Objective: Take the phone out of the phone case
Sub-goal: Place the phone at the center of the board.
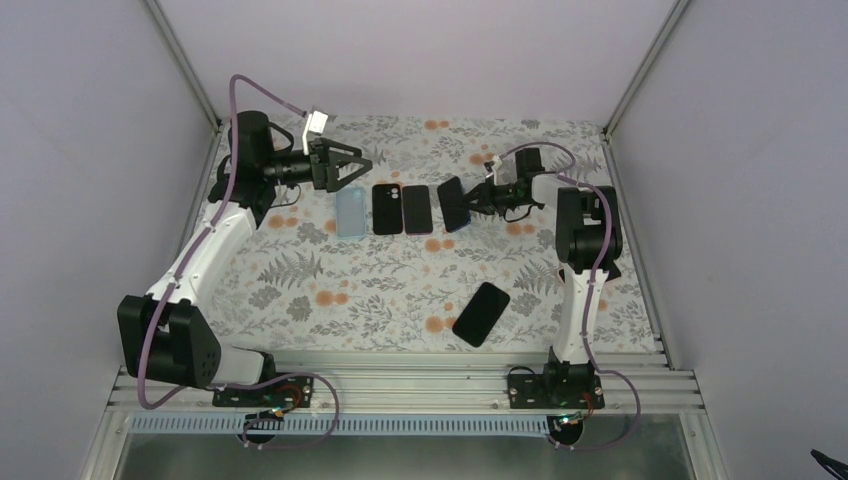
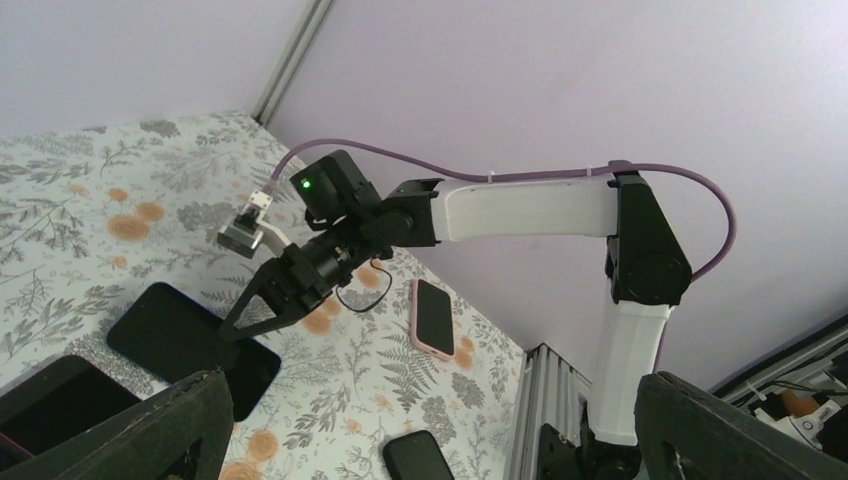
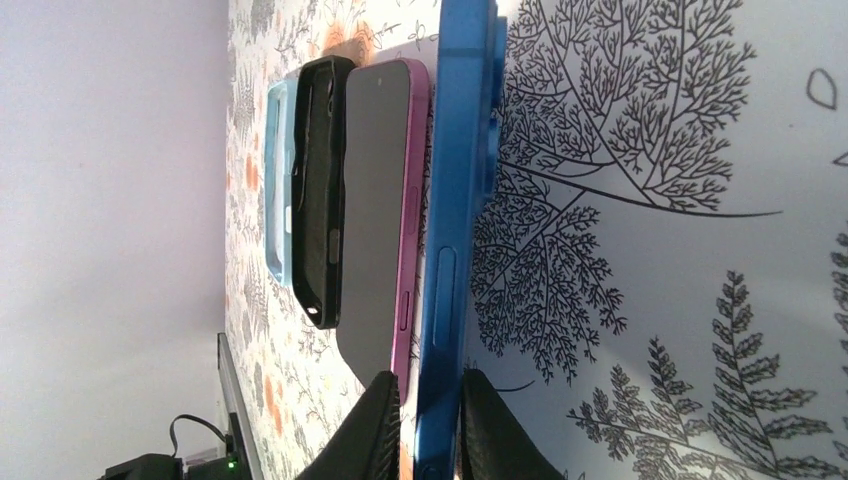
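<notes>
- On the right arm the jaws are clamped on the middle of one long side of a blue-edged phone. It lies screen up, slightly tilted, at the right end of a row in the far middle of the surface.
- I cannot tell whether the blue rim is a case or the handset's own frame.
- Just left of it lie a purple-edged phone, a black case and a light-blue case. A black phone lies apart, nearer the bases.
- On the left arm the jaws are wide apart and hold nothing, hovering over the far left, close to the light-blue case.
- Risk: the hold takes only a narrow strip at the middle of one long side, so the phone could probably pivot or slide out and slap flat on the surface.
- Risk: tilted so close to the purple-edged phone, it could tip leftward and land on or shove its neighbour.
- Risk: if the rim is a case, one clamp squeezes case and phone together. With the other jaws away, pulling would likely move both.
</notes>
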Action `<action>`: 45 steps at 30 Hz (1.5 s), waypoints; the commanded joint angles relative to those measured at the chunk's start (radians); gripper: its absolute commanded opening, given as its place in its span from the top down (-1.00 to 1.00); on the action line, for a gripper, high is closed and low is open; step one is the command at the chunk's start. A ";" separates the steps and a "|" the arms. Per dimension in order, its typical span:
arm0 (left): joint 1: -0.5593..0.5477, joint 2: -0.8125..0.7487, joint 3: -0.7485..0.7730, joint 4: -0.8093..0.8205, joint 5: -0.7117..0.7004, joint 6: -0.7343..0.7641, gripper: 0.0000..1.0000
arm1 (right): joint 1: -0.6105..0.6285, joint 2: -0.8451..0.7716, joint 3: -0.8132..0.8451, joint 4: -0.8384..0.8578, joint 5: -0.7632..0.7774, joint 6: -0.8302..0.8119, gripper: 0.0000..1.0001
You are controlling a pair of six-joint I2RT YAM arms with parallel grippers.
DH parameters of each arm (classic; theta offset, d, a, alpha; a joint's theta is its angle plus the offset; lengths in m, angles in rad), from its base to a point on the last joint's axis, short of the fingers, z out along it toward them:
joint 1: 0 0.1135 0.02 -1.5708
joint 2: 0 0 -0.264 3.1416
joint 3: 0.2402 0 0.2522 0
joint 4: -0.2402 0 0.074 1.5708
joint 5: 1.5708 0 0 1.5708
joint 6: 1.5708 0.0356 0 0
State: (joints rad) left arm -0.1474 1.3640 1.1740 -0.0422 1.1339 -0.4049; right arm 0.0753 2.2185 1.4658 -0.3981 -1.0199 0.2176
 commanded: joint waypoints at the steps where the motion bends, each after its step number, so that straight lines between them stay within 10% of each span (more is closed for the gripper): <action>1: 0.005 0.014 0.026 0.004 -0.018 -0.002 -1.00 | -0.006 0.015 0.007 0.049 -0.067 0.032 0.69; 13: 0.017 0.022 0.030 -0.015 -0.052 0.003 -1.00 | 0.007 -0.058 -0.077 0.114 -0.030 0.091 0.28; 26: 0.003 0.008 0.038 -0.133 -0.145 0.141 -1.00 | 0.009 -0.171 -0.131 0.071 0.012 0.053 -1.00; 45: -0.353 0.084 0.064 -0.351 -0.632 0.387 -1.00 | -0.119 -0.527 -0.190 0.018 0.086 -0.060 -0.99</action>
State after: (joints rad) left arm -0.3893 1.4090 1.2224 -0.3370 0.6628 -0.1108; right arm 0.0139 1.7878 1.3148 -0.3893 -0.9504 0.1974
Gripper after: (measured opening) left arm 0.999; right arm 0.993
